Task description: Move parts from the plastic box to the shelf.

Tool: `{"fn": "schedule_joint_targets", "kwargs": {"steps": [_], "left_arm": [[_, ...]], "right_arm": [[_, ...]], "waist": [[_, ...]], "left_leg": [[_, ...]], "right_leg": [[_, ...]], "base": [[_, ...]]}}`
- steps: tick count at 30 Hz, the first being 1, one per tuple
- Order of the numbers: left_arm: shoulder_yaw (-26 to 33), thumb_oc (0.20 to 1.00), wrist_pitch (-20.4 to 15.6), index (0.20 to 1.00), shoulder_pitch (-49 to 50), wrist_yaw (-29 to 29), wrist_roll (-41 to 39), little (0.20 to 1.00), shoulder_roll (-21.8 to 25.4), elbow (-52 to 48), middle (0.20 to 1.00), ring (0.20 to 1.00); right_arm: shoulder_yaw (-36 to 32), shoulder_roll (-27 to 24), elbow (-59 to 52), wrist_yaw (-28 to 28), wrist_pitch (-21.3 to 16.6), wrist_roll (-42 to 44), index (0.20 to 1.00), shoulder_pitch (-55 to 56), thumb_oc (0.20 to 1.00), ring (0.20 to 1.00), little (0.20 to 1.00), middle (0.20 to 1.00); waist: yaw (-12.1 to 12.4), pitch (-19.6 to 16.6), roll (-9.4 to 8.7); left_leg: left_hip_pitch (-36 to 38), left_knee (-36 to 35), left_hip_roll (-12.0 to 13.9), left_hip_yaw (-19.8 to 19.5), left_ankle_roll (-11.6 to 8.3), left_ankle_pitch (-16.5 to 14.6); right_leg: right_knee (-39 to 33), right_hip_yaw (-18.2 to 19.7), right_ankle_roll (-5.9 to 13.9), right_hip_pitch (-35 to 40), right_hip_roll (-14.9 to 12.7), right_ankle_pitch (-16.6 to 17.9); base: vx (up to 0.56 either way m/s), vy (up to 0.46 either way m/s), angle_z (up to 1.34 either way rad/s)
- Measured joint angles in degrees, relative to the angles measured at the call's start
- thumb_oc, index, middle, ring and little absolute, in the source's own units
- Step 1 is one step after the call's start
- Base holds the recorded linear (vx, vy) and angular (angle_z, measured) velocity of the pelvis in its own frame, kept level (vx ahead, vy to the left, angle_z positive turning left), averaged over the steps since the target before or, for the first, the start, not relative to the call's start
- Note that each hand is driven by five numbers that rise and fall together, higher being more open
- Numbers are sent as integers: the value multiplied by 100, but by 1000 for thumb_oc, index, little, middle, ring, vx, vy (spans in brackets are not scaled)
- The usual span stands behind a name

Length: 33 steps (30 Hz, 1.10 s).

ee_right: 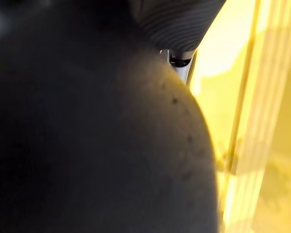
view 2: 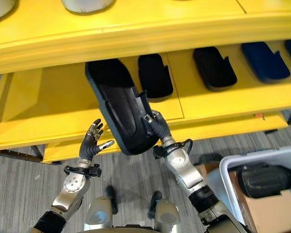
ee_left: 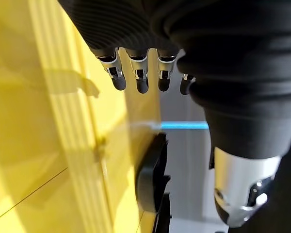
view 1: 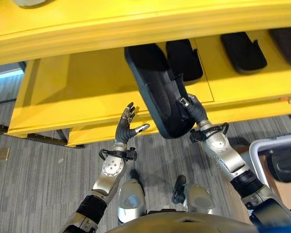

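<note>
While the right hand (view 2: 153, 124) grips the near end of a long black part (view 2: 117, 104), its fingers wrapped about that end, the part slants up and away from the hand so that its far end already reaches in over the yellow shelf (view 2: 48, 104); this looks like a carry meant to slide the piece lengthwise into the bare bay ahead. Beyond the hand and to its right, other dark parts (view 2: 155, 75) lie side by side on the same shelf level, which suggests the row is being filled leftward. The left hand (view 1: 128, 124) hovers just beside the part's near end, fingers straight and spread, holding nothing, probably ready to steady or guide it. Behind the right arm stands the plastic box (view 2: 233, 170), with another dark part (view 2: 262, 179) waiting inside it.
</note>
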Motion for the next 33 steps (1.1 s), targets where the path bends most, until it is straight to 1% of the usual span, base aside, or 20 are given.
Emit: {"fn": "schedule_joint_targets", "kwargs": {"steps": [1,2,3,4,5,6,7,8,10,12,14,16,17,19,20,22,23,28,30,33], "left_arm": [[-78,1000,-33,1000,-149,-10,-93,1000,-13,193,1000,1000],[-78,1000,-34,1000,-147,-8,-165,1000,-35,218,1000,1000],[-73,1000,-31,1000,-20,-24,-222,1000,-227,268,1000,1000],[-61,1000,-29,1000,41,-43,-222,1000,-318,264,1000,1000],[13,1000,-11,1000,132,-61,-241,1000,-277,273,1000,1000],[56,1000,26,1000,177,-67,-306,1000,-252,280,1000,1000],[50,1000,62,1000,308,-85,-334,1000,-212,281,1000,1000],[61,1000,70,1000,440,-75,-335,1000,-138,245,1000,1000],[74,1000,78,1000,621,-51,-336,1000,49,173,1000,1000],[77,1000,88,1000,696,7,-337,1000,260,128,1000,1000],[104,1000,88,1000,758,48,-346,1000,352,124,1000,1000],[112,1000,89,1000,856,54,-348,1000,288,-28,1000,1000],[119,1000,89,1000,938,54,-347,1000,258,-146,1000,1000],[118,1000,100,1000,955,46,-337,1000,208,-154,1000,1000],[128,1000,106,1000,955,47,-327,1000,130,-154,1000,1000],[119,1000,158,1000,971,42,-320,1000,38,-153,1000,1000],[106,1000,160,1000,938,41,-317,1000,23,-153,1000,1000],[49,1000,172,1000,787,45,-336,1000,53,-151,1000,1000],[42,1000,226,1000,778,41,-462,1000,60,-147,1000,1000],[30,1000,288,1000,658,-12,-643,1000,75,-127,1000,1000]], "right_arm": [[-76,-114,116,18,53,75,200,-38,200,200,200,200],[-83,-168,118,22,68,108,200,-37,200,200,200,200],[-78,-459,105,90,43,391,200,85,200,200,200,200],[-101,-541,138,88,41,544,200,193,200,200,200,200],[-133,-357,140,71,42,634,200,346,200,200,200,200],[-126,-154,139,91,35,714,200,584,200,200,200,200],[-106,7,130,109,32,708,200,858,200,200,200,200],[2,76,119,106,31,701,200,1012,200,200,200,200],[219,177,92,145,31,672,200,1113,200,200,200,200],[279,236,-20,148,30,658,200,1107,200,200,200,200],[245,290,-87,126,-23,675,200,1080,200,200,200,200],[157,280,-94,98,-49,673,200,1026,200,200,200,200],[138,268,-94,87,-49,673,200,987,200,200,200,200],[119,221,-93,-7,-46,672,200,827,200,200,200,200],[107,220,-76,-135,-40,675,200,667,200,200,200,200],[69,218,-75,-234,-20,699,200,551,200,200,200,200],[41,212,-39,-360,-4,699,200,464,200,200,200,200],[-65,230,458,-826,167,696,200,-360,200,200,200,200],[-149,262,640,-960,205,684,200,-797,200,200,200,200],[-400,264,1130,-1147,270,693,200,-1462,200,200,200,200]], "waist": [[-22,25,40],[-35,25,42],[-159,-41,399],[-184,-93,628],[-163,-74,454],[-76,-110,348],[9,-113,327],[67,-120,315],[142,-141,278],[198,-194,181],[296,-255,74],[334,-295,4],[393,-316,-29],[465,-326,-64],[490,-325,-59],[566,-326,-58],[592,-324,-55],[807,-279,2],[1001,-130,49],[1157,34,-21]], "left_leg": [[29,-14,332,-110,-31,105],[71,-5,358,-74,-24,99],[193,-33,123,209,197,68],[230,-100,-6,158,-171,108],[200,-39,-286,237,-153,101],[200,-45,-484,264,-98,68],[268,-49,-612,278,-65,33],[342,-78,-709,306,-44,19],[400,-149,-801,323,38,36],[400,-250,-857,316,87,83],[400,-258,-855,316,82,88],[401,-291,-784,258,33,129],[402,-319,-720,242,-5,162],[388,-340,-570,159,-89,238],[363,-350,-429,128,-95,283],[328,-351,-352,93,-90,295],[244,-338,-341,42,-80,296],[-26,-235,-363,-112,-78,334],[-36,-180,-364,-169,-109,355],[-149,-117,-344,-278,-109,354]], "right_leg": [[380,107,165,-219,-240,-76],[502,171,241,-277,-346,-120],[707,322,647,-335,-646,-135],[751,368,854,-344,-721,-83],[656,497,884,-348,-931,-4],[398,528,985,-237,-1078,166],[62,487,1042,17,-1162,446],[-186,480,1046,174,-1219,685],[-544,372,955,353,-1255,1082],[-733,219,947,435,-1257,1233],[-904,161,1012,519,-1231,1274],[-1139,12,1062,687,-1122,1285],[-1266,-10,1076,747,-1032,1285],[-1386,-117,1253,853,-869,1203],[-1391,-148,1282,849,-734,1188],[-1384,-162,1246,835,-652,1141],[-1380,-200,1279,818,-642,1114],[-1362,-300,1237,685,-643,1166],[-1359,-353,1257,730,-638,1164],[-1371,-449,1251,743,-603,1158]], "base": [[77,669,-21],[95,526,-11],[159,412,1],[159,318,15],[167,344,24],[99,248,23],[57,193,15],[40,160,7],[10,102,5],[-3,86,8],[0,0,0],[14,-43,7],[11,-95,5],[2,-83,7],[12,-35,7],[10,-24,6],[-3,0,14],[5,-17,14],[11,-94,12],[-5,-28,17]]}}
